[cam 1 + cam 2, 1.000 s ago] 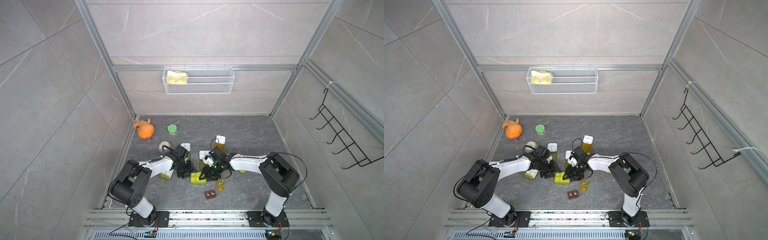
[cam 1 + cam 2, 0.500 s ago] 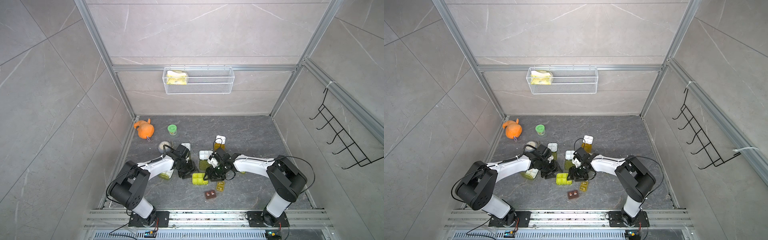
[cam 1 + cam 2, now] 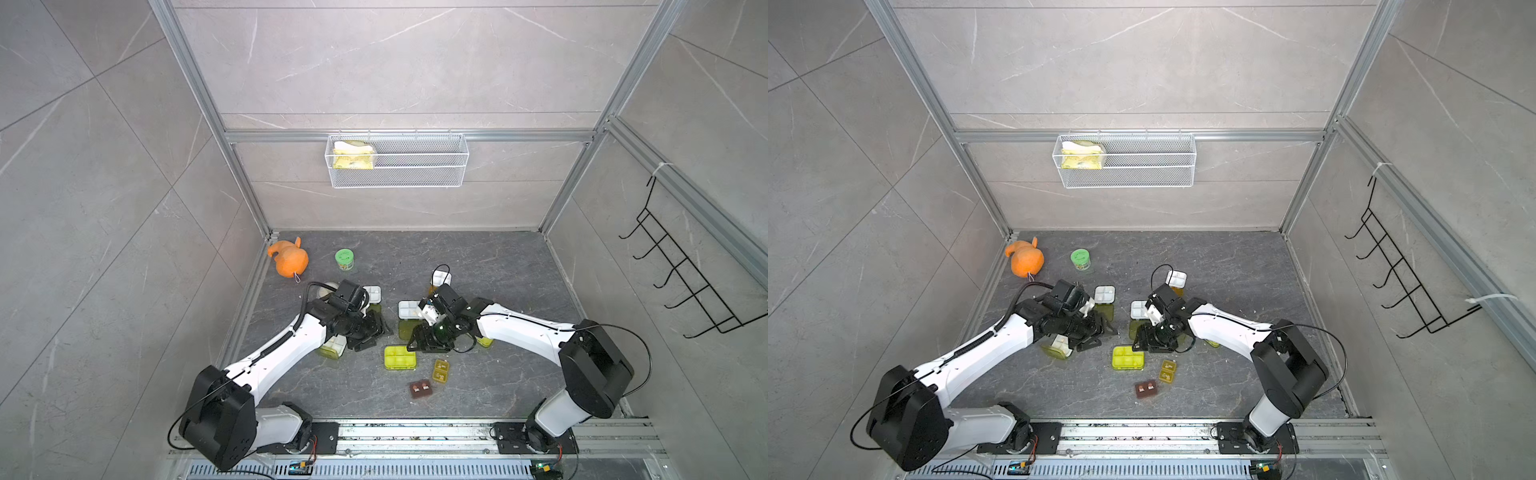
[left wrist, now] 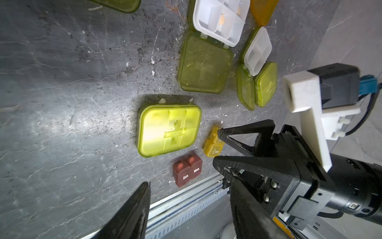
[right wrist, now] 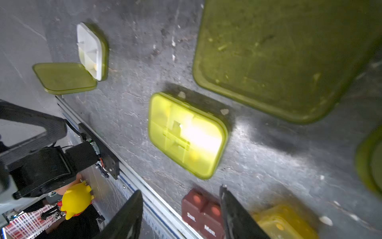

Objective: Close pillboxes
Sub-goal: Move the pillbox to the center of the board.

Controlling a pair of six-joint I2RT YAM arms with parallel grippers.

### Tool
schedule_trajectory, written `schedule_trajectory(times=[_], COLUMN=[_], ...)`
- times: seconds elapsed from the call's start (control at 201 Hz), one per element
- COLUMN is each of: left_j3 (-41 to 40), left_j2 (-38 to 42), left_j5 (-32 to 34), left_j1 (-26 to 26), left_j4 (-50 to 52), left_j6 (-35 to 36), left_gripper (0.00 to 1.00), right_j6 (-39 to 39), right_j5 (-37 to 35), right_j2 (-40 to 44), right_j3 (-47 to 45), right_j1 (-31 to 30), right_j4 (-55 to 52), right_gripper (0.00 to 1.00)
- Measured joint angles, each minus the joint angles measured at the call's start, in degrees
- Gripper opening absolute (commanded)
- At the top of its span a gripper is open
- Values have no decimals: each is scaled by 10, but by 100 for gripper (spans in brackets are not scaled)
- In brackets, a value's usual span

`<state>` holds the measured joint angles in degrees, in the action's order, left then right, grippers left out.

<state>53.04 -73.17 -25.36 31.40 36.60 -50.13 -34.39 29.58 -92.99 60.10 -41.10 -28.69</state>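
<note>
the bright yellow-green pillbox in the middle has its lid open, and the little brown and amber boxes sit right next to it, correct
Not quite. The pillbox is closed, not open; the left wrist view shows it shut flat. The rest holds: the brown box and the amber box sit right next to it.

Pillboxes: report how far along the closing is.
Done: two yellow-green pillboxes lie shut; the amber box and brown box look shut. In hand: nothing; left gripper and right gripper hang open beside the middle one. Left: at least four open ones, such as the orange-lidded box and the white tray by the right gripper.
</note>
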Motion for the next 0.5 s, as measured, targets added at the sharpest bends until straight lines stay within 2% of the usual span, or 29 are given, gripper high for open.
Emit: schedule_trajectory(times=[0.174,0.408,0.503], left_j3=[35,66,74], left_j2=[43,81,90], left_j5=[-2,0,17], left_j1=[-45,-196,-238], left_j4=[74,193,227], left_j6=[29,99,111], left_gripper=[72,78,82], right_j6=[6,6,14], right_j5=[5,17,30], right_j2=[-2,-38,-63], right_j3=[77,164,196], right_j1=[0,0,0], right_j4=[-22,-42,-50], right_gripper=[64,64,64])
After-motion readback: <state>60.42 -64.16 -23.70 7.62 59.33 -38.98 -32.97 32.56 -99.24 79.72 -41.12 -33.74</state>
